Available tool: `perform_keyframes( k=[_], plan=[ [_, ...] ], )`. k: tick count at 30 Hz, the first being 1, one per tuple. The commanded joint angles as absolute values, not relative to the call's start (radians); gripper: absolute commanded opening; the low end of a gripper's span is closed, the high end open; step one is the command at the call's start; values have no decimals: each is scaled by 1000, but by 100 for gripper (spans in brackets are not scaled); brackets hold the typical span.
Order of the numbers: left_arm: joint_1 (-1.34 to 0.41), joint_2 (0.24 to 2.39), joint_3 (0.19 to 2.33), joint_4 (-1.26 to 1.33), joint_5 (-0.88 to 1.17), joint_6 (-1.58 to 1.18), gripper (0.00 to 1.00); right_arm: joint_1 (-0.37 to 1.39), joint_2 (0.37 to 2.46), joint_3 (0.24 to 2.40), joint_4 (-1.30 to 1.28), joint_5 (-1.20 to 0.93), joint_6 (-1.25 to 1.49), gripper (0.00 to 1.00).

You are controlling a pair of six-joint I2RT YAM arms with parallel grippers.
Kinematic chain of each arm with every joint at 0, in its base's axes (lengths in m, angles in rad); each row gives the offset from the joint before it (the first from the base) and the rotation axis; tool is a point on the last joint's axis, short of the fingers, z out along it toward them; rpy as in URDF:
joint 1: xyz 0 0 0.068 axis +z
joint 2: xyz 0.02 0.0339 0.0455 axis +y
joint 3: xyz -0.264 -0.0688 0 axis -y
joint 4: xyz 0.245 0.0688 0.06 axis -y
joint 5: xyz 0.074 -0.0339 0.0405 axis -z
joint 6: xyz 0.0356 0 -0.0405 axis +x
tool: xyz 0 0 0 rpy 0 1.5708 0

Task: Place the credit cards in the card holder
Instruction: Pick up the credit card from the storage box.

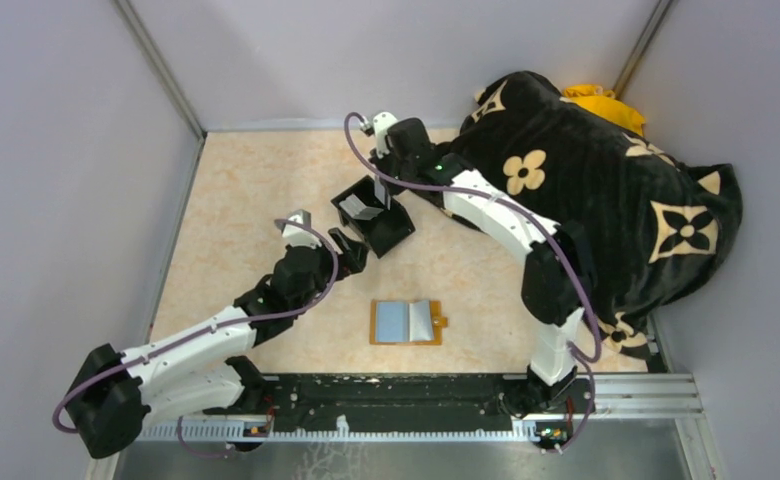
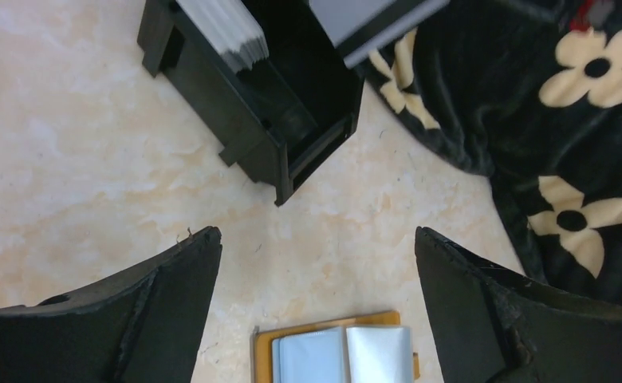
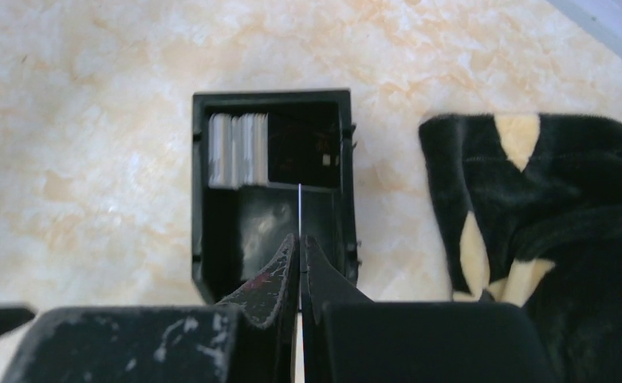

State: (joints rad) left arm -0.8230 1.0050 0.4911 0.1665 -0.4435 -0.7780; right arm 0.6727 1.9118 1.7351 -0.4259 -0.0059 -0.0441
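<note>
My right gripper (image 3: 300,239) is pinched together on a single card (image 3: 300,209). I see it edge-on as a thin pale line standing between the fingertips, above the black box (image 3: 228,239). The other cards (image 3: 238,150) stand upright in a stack at one corner of that box. The card holder (image 1: 406,322) lies open and flat on the table (image 1: 246,200), well apart from the box, pale pockets up. My left gripper (image 2: 316,239) hangs empty with its jaws wide apart, between box and holder

I judge the card light, stiff and slick, with only a little flex. A pinch on its flat faces near one short edge suits it, leaving most of its length free to slide into a pocket. The holder looks light and soft, so I expect it to skid under the push unless my left gripper pins it down
</note>
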Motion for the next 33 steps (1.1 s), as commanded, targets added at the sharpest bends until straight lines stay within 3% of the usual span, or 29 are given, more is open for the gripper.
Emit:
perform_keyframes(
  k=[1, 9, 15, 25, 33],
  plan=[
    [-824, 964, 503, 337, -509, -657, 98, 686, 1715, 1614, -383, -75, -8, 0],
    [-798, 922, 450, 572, -276, -418, 100, 686, 1407, 1310, -345, -238, 76, 0],
    [-789, 971, 496, 561, -4, -352, 98, 685, 1267, 1189, -349, -333, 127, 0],
    [-764, 996, 532, 494, 252, -309, 86, 648, 1170, 1098, -347, -480, 182, 0],
    [-670, 1024, 521, 494, 438, -341, 70, 613, 1174, 1074, -338, -559, 190, 0]
  ],
)
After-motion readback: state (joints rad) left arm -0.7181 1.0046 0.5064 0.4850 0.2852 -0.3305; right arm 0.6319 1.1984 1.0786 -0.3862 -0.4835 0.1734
